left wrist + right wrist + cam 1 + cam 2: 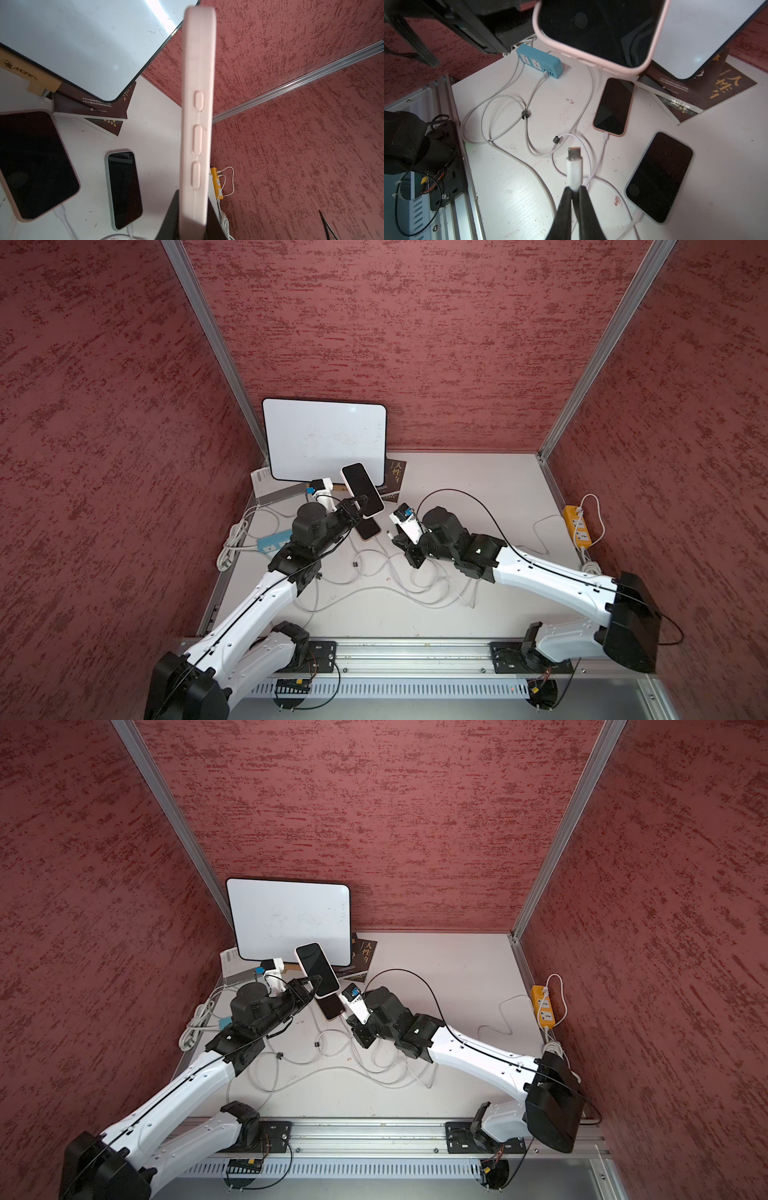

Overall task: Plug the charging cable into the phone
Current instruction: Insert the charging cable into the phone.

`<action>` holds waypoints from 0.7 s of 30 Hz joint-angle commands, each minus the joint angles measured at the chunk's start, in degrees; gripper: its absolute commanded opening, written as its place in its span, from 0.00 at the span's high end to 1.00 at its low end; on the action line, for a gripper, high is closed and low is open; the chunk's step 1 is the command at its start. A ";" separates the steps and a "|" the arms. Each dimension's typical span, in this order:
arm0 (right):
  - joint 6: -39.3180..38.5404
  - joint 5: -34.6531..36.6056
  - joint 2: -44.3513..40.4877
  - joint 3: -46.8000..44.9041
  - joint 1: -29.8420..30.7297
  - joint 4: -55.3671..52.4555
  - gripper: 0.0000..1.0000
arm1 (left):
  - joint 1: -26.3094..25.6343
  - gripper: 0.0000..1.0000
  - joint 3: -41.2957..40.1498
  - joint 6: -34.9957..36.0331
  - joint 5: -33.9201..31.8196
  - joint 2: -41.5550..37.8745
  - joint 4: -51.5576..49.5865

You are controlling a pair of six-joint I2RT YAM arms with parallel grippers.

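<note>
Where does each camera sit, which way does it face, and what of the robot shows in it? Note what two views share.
Both top views: high over the front rail, looking down toward the back wall; left arm, right arm show, left gripper holding the phone.
Left wrist: on the left arm, looking along the held phone's edge; dark fingers show.
Right wrist: on the right arm, looking down past the right gripper shut on the cable plug.
Shared: both wrist views show the whiteboard.

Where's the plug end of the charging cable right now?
In the right wrist view the white plug is pinched in the right gripper, raised over the table, near the pink-cased phone that the left gripper holds up.
</note>
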 commanded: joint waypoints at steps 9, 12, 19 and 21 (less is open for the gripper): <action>5.44 4.54 6.10 8.78 1.19 -2.30 1.00 | -2.02 1.00 -1.43 -0.40 -3.45 -0.09 6.97; 6.67 4.98 6.74 9.62 1.15 -2.55 1.00 | -2.13 1.00 -1.64 -0.34 -3.44 -0.27 7.08; 7.93 5.41 8.16 11.15 1.16 -3.70 1.00 | -2.17 1.00 -2.39 -0.16 -3.77 -0.93 6.91; 8.22 4.94 7.94 11.08 1.16 -3.40 1.00 | -2.20 1.00 -2.57 0.07 -3.96 -1.04 6.76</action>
